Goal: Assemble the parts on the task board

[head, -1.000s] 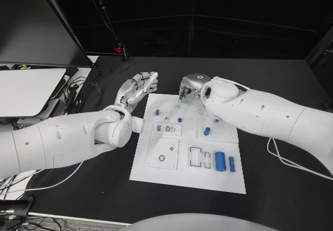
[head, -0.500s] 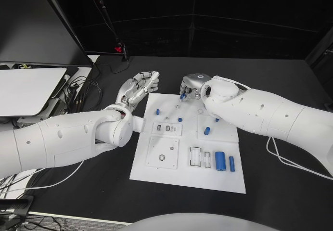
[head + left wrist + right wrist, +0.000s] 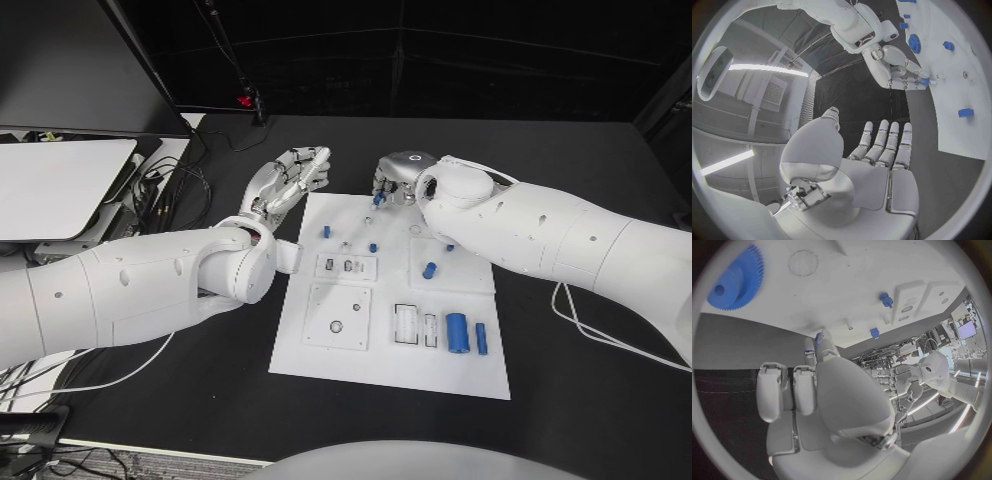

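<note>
The white task board (image 3: 389, 365) lies mid-table. My right hand (image 3: 392, 180) hovers over its far edge, fingers curled down, pinching a small blue part (image 3: 378, 199) at the fingertips; the same part (image 3: 924, 81) appears in the left wrist view and against a fingertip (image 3: 819, 338) in the right wrist view. My left hand (image 3: 289, 180) floats beside the board's far left corner, fingers (image 3: 882, 140) straight and apart, holding nothing. Small blue pegs (image 3: 327, 232) (image 3: 374, 247) stand on the board's far half. A blue gear (image 3: 736, 280) lies on the board near the right hand.
A blue cylinder (image 3: 457, 335) and a thinner blue pin (image 3: 482, 340) lie at the board's near right, beside white slotted blocks (image 3: 407, 327). Another blue piece (image 3: 430, 270) sits mid-right. A white desk (image 3: 58, 185) and cables (image 3: 166, 195) border the table's left side.
</note>
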Robot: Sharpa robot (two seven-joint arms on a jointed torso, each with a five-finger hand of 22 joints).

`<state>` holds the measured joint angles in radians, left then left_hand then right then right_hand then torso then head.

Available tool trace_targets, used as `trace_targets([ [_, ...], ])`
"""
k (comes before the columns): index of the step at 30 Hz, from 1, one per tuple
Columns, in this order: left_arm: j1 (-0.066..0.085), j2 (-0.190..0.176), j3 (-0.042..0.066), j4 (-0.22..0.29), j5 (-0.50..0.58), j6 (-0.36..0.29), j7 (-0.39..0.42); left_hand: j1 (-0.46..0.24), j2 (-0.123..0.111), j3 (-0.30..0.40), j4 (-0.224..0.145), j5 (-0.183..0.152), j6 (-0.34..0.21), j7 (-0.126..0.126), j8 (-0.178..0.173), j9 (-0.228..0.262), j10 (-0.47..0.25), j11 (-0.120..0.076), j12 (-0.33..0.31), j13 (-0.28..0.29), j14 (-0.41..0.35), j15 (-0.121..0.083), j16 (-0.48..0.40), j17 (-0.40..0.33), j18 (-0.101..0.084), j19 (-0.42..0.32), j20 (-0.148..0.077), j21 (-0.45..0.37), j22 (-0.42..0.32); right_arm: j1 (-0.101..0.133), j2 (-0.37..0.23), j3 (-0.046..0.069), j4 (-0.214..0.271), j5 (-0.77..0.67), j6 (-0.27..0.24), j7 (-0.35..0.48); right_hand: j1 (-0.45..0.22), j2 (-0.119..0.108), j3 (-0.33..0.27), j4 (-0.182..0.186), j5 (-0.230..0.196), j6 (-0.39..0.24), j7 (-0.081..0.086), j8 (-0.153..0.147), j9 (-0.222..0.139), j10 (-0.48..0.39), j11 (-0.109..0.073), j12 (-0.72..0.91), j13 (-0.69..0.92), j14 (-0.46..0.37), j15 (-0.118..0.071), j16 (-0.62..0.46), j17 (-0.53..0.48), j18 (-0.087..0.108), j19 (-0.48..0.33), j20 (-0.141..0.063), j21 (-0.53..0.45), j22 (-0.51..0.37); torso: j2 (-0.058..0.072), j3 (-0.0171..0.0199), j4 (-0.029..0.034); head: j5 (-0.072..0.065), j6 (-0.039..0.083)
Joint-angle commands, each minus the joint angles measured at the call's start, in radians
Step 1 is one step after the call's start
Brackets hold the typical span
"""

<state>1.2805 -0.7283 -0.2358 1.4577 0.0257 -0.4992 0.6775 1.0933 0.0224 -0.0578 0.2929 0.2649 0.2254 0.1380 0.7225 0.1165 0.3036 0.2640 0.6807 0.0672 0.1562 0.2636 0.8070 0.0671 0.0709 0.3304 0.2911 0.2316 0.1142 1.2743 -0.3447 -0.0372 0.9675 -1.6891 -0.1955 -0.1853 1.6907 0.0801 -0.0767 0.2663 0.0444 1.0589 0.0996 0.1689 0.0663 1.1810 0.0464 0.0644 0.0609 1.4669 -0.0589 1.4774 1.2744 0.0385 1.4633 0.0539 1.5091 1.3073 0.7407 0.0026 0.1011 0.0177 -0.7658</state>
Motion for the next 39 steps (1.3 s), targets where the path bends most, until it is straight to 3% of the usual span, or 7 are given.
trace_targets([
  [1,0.001,0.001,0.001,0.000,-0.008,0.011,0.229,0.000,0.012,-0.001,-0.001,0.004,0.003,0.160,0.004,-0.001,-0.001,0.002,0.006,-0.002,-0.002,0.001,0.004,-0.002,0.020,-0.005,-0.002,0.006,0.001,0.000,0.004,-0.001,0.003,-0.005,0.019,0.008,0.009,0.002,0.003,0.004,0.003,0.006,-0.001,0.002,0.001,-0.002,0.003,-0.003,-0.001,0.055,0.009,-0.002,-0.001,-0.001,0.016,0.006,-0.006,0.111,0.000,-0.0006,0.0006,-0.003,0.000],
  [16,0.001,0.002,0.001,-0.004,-0.008,0.010,0.227,0.002,0.013,-0.002,-0.001,0.004,0.002,0.160,0.004,-0.002,-0.002,0.002,0.007,-0.002,-0.003,0.001,0.005,-0.002,0.020,-0.005,-0.002,0.007,0.002,-0.001,0.007,-0.001,0.002,-0.005,0.018,0.004,0.009,-0.003,0.003,0.006,0.003,0.002,0.000,-0.004,0.001,-0.005,0.003,-0.004,-0.001,0.055,0.010,-0.003,-0.003,-0.001,0.016,0.007,-0.006,0.111,-0.001,-0.0003,-0.0012,0.001,-0.002],
  [29,0.001,0.003,0.001,-0.007,-0.008,0.012,0.224,0.002,0.014,-0.002,-0.001,0.005,0.002,0.160,0.004,-0.003,-0.002,0.002,0.007,-0.002,-0.003,0.001,0.005,-0.002,0.020,-0.006,-0.002,0.007,0.002,-0.001,0.007,-0.001,0.010,-0.006,-0.031,0.016,0.011,-0.005,0.004,0.007,0.003,-0.002,0.001,-0.009,0.000,-0.008,0.004,-0.004,-0.001,0.055,0.011,-0.003,-0.003,-0.002,0.016,0.008,-0.006,0.112,-0.001,-0.0005,-0.0007,-0.001,0.000],
  [39,0.001,0.003,0.001,-0.009,-0.008,0.012,0.222,0.003,0.015,-0.002,-0.001,0.005,0.002,0.160,0.004,-0.003,-0.003,0.002,0.007,-0.002,-0.003,0.001,0.005,-0.002,0.020,-0.006,-0.002,0.007,0.002,-0.002,0.005,-0.001,0.013,-0.007,-0.037,0.021,0.014,-0.004,0.007,0.007,0.003,-0.002,0.002,-0.011,0.000,-0.008,0.004,-0.004,-0.001,0.056,0.011,-0.002,-0.001,-0.002,0.017,0.008,-0.006,0.112,-0.001,-0.0010,-0.0009,0.000,0.000],
])
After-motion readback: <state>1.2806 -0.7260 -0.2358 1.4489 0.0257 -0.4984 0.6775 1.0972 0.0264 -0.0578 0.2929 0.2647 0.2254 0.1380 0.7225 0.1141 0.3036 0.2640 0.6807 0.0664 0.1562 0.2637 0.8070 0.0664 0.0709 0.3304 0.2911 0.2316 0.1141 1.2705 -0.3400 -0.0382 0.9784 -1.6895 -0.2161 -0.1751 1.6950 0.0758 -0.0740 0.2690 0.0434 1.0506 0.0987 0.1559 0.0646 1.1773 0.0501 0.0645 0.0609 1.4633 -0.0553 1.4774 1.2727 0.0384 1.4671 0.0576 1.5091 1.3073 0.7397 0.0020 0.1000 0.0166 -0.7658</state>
